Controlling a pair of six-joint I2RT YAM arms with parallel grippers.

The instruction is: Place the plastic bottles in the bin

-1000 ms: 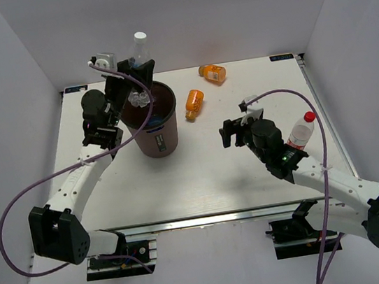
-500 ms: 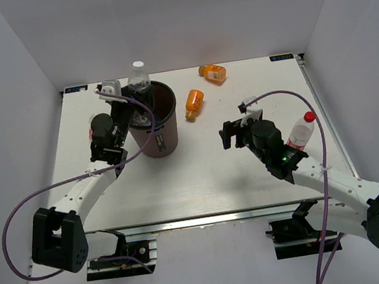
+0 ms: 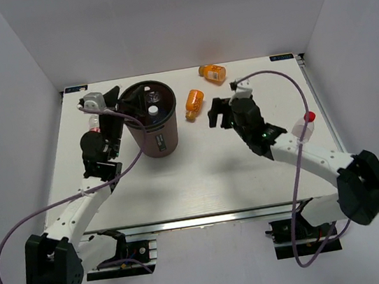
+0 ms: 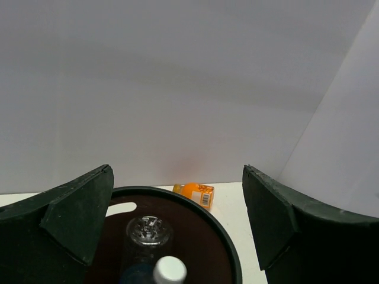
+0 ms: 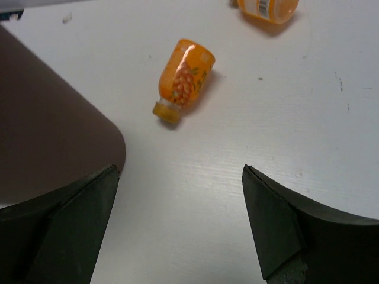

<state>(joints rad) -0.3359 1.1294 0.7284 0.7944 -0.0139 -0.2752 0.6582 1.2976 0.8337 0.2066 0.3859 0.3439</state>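
My left pincer hangs released and empty over the bin. Its wrist view looks inside at a clear bottle and a white-capped bottle, the latter cut off by the frame. My right pincer is spread, grasping nothing, above the table beside the bin. An orange bottle lies on its side ahead, and a second orange bottle is cropped at the top. Only the overhead camera shows the red-capped bottle, only its lower end hidden behind my right arm.

Right arm hides only the lower end of the red-capped bottle.
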